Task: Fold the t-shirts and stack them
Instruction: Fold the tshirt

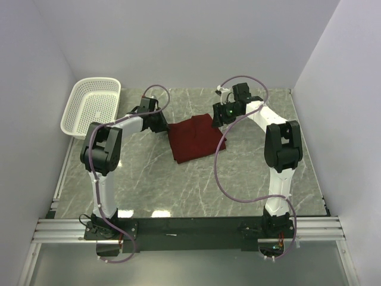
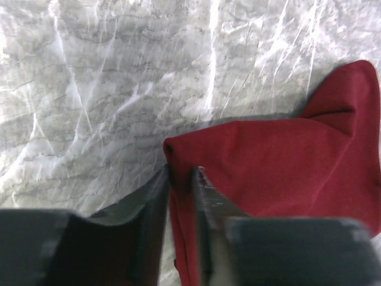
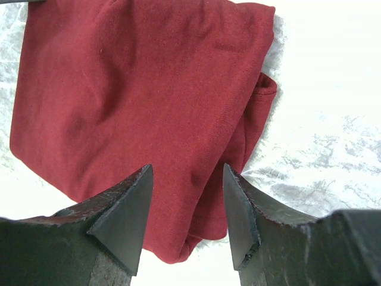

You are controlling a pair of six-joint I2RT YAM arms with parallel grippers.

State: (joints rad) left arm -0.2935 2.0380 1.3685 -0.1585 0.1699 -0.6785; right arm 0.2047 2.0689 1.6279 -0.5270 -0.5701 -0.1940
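Observation:
The dark red t-shirt (image 1: 190, 140) lies folded into a compact rectangle on the marble table, between the two arms. At its left corner, my left gripper (image 1: 162, 125) sits low. In the left wrist view its narrow jaws (image 2: 180, 173) pinch a fold of the shirt's edge (image 2: 286, 155), and cloth fills the gap at the tips. My right gripper (image 1: 217, 116) hovers at the shirt's far right corner. In the right wrist view the right gripper (image 3: 187, 170) stands open above the folded cloth (image 3: 131, 89), and its fingers do not press on it.
A white perforated basket (image 1: 92, 104) stands at the far left, tilted against the left wall. White walls close in the table on the left, back and right. The arms' bases sit on a rail (image 1: 190, 229) at the near edge.

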